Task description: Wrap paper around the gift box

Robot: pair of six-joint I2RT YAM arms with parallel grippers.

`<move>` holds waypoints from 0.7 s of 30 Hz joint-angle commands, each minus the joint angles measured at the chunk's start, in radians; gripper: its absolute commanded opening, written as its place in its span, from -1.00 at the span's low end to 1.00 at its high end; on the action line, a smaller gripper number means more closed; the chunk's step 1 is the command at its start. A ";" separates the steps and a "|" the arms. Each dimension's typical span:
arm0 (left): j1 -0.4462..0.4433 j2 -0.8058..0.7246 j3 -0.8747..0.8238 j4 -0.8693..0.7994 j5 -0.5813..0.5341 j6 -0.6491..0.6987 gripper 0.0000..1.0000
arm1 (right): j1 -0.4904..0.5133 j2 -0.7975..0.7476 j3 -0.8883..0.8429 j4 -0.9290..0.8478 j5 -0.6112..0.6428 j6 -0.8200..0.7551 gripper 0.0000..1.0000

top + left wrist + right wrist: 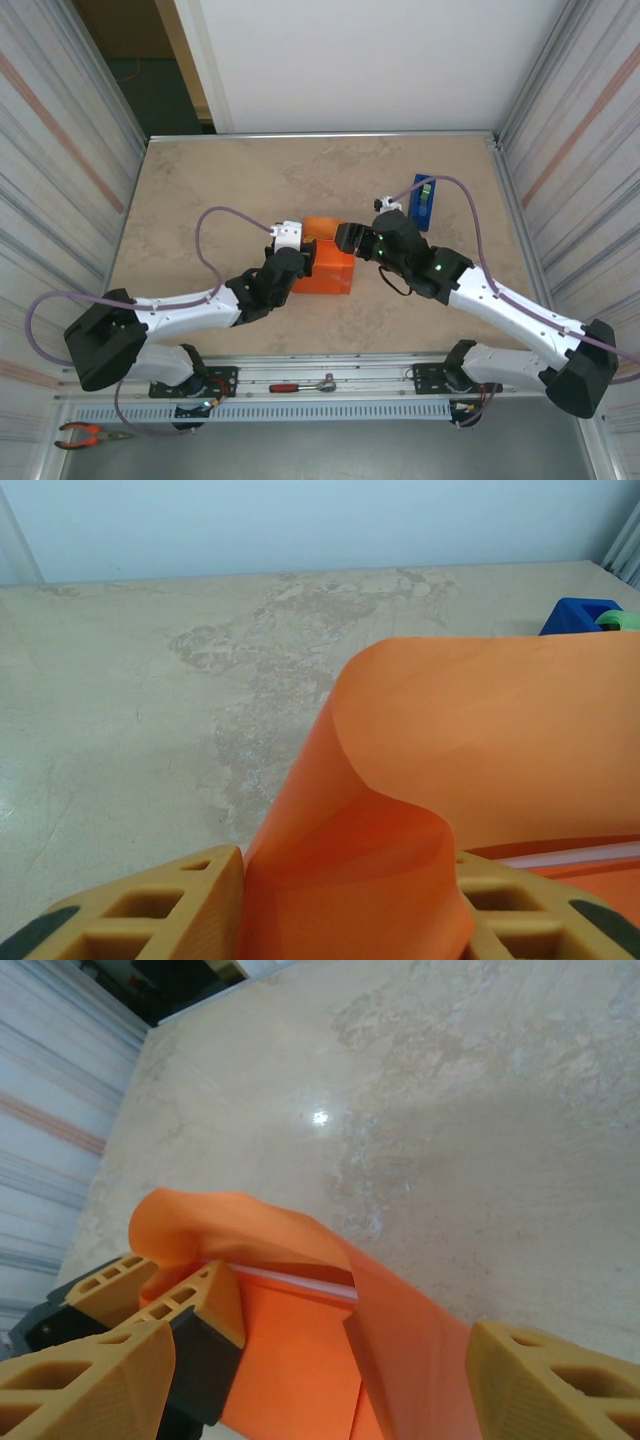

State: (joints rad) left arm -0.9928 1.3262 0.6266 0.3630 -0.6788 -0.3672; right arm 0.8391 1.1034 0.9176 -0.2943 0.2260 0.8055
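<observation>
Straddling the orange paper (335,275) at mid-table (200,190), your left gripper (302,257) partly shut on a raised flap, your right gripper (346,240) wide opposite, gift box (585,856) under the sheet, pale edge showing.

Two robot arms (190,308), one orange paper sheet (325,270) and one blue tape dispenser (424,203). By the desk's (200,200) near edge, one red-handled tool (298,386) and one pair of pliers (90,434).

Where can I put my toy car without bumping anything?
The far left of the table, beyond the paper, is bare; so is the near patch between the arms. Crowded: mid-table, where the left gripper and right gripper meet at the paper, and by the blue tape dispenser.
</observation>
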 commanded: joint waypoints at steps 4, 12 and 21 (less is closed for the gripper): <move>-0.011 0.022 -0.001 -0.084 0.013 -0.013 -0.09 | 0.006 0.053 0.051 -0.078 0.100 -0.040 0.36; -0.011 0.027 0.001 -0.078 0.013 -0.016 -0.10 | 0.002 0.084 0.074 -0.074 0.077 -0.060 -0.73; -0.012 0.027 0.000 -0.078 0.013 -0.016 -0.10 | -0.041 -0.079 -0.044 -0.047 0.080 0.021 0.38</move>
State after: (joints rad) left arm -0.9928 1.3262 0.6266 0.3626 -0.6785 -0.3679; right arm 0.8272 1.0966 0.9241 -0.3435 0.2916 0.7792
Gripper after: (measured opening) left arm 0.452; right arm 0.691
